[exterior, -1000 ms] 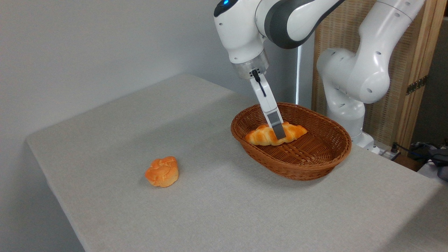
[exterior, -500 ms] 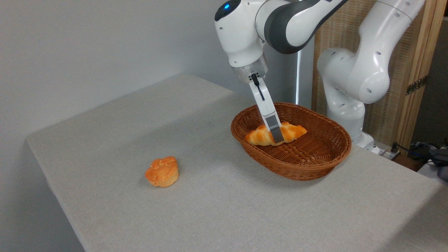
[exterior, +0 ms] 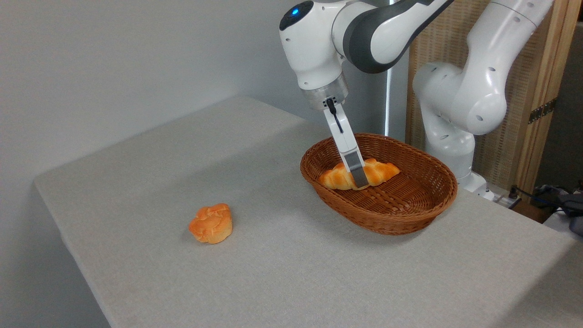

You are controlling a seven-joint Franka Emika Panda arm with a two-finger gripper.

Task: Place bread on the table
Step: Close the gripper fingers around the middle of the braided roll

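Fingers (exterior: pixel 360 175) of the gripper (exterior: pixel 360 181) start to close around the bread (exterior: pixel 339 176) at mid-length inside the basket (exterior: pixel 396 218); loaf judged light, soft, best held centrally.

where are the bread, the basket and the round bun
bread (exterior: pixel 336 177): fixed camera, on its left braided half.
basket (exterior: pixel 391 224): fixed camera, on its near outer wall.
round bun (exterior: pixel 211 223): fixed camera, on the middle of its top.
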